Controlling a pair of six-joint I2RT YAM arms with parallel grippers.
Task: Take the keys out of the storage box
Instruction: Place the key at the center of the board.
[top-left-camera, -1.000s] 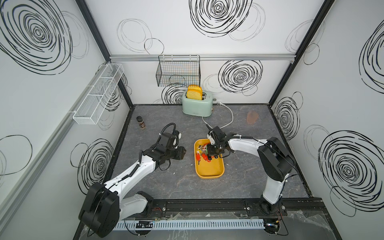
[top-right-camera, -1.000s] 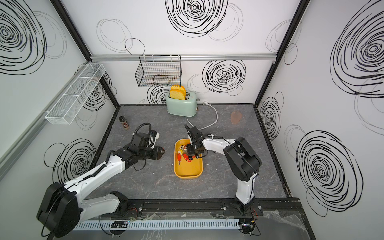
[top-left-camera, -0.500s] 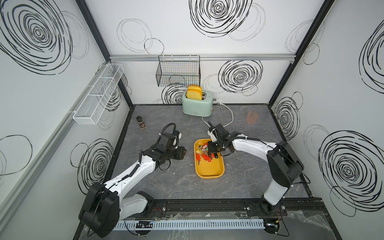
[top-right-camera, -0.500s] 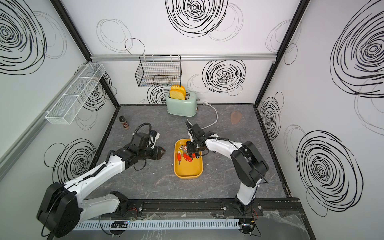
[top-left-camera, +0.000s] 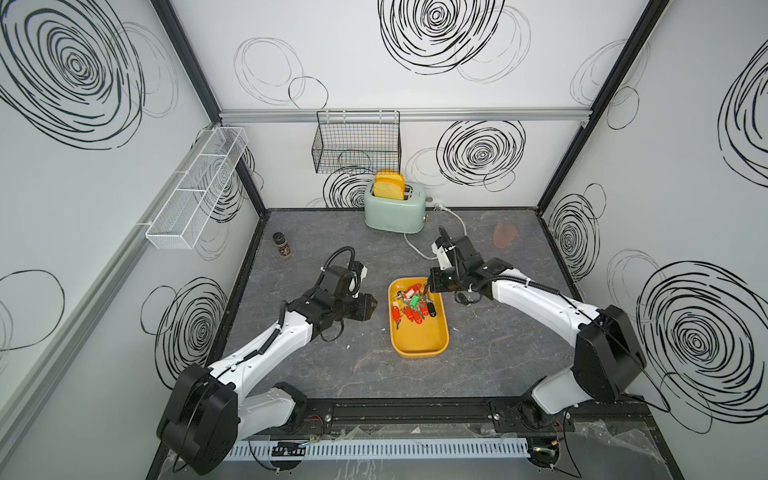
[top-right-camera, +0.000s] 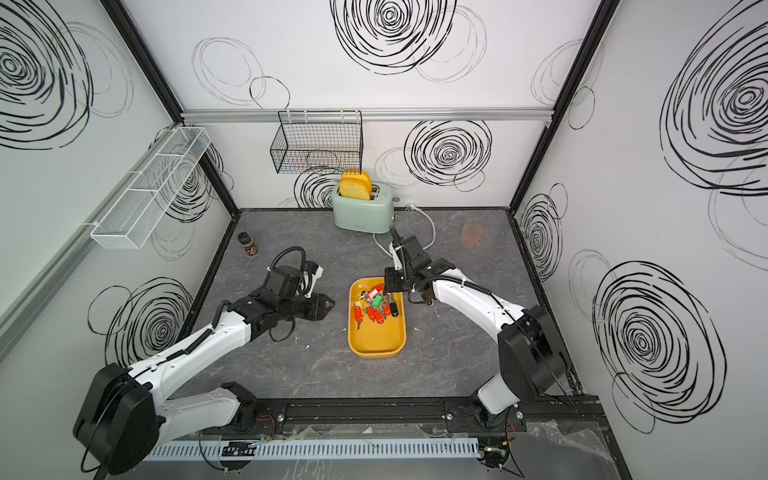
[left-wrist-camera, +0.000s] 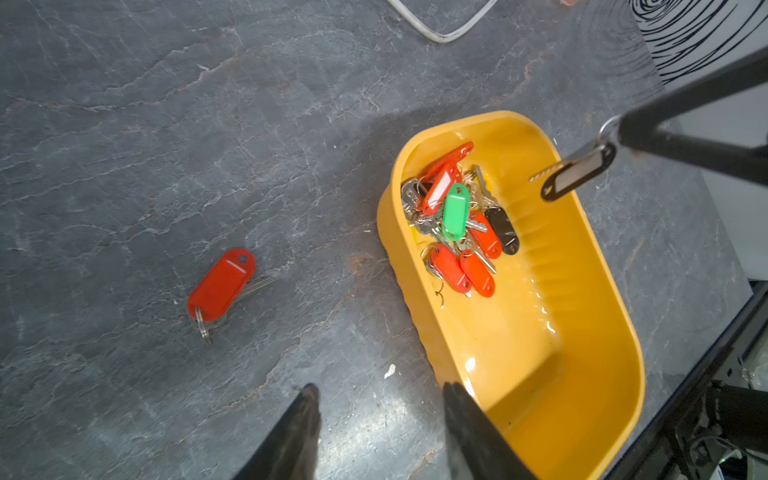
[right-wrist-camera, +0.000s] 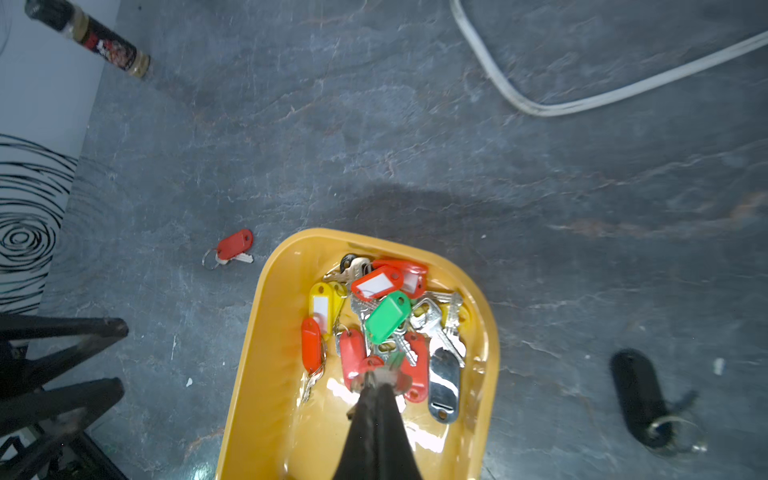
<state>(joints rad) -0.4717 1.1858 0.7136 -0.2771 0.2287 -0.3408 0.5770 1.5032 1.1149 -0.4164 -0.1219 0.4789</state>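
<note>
The mustard-yellow storage box (top-left-camera: 419, 345) (top-right-camera: 376, 343) lies mid-table, and a heap of keys (top-left-camera: 411, 305) (left-wrist-camera: 457, 224) (right-wrist-camera: 382, 324) with red, green, yellow and black tags fills its far end. My right gripper (top-left-camera: 428, 291) (right-wrist-camera: 376, 380) hangs over that end, shut on the ring of a black-tagged key (left-wrist-camera: 577, 172) that dangles above the box's rim. My left gripper (top-left-camera: 372, 307) (left-wrist-camera: 380, 392) hovers open and empty just left of the box. A red-tagged key (left-wrist-camera: 220, 286) (right-wrist-camera: 232, 245) lies on the table left of the box. A black-tagged key (right-wrist-camera: 640, 399) lies on the table on the box's other side.
A mint toaster (top-left-camera: 395, 210) holding bread stands at the back, its white cord (top-left-camera: 415, 245) trailing toward the box. A spice bottle (top-left-camera: 282, 245) stands by the left wall. On the walls hang a black wire basket (top-left-camera: 357, 145) and a white mesh shelf (top-left-camera: 199, 187).
The right arm's elbow has swung out to the right while its shut gripper stays over the box's far end. The left arm has not moved.
</note>
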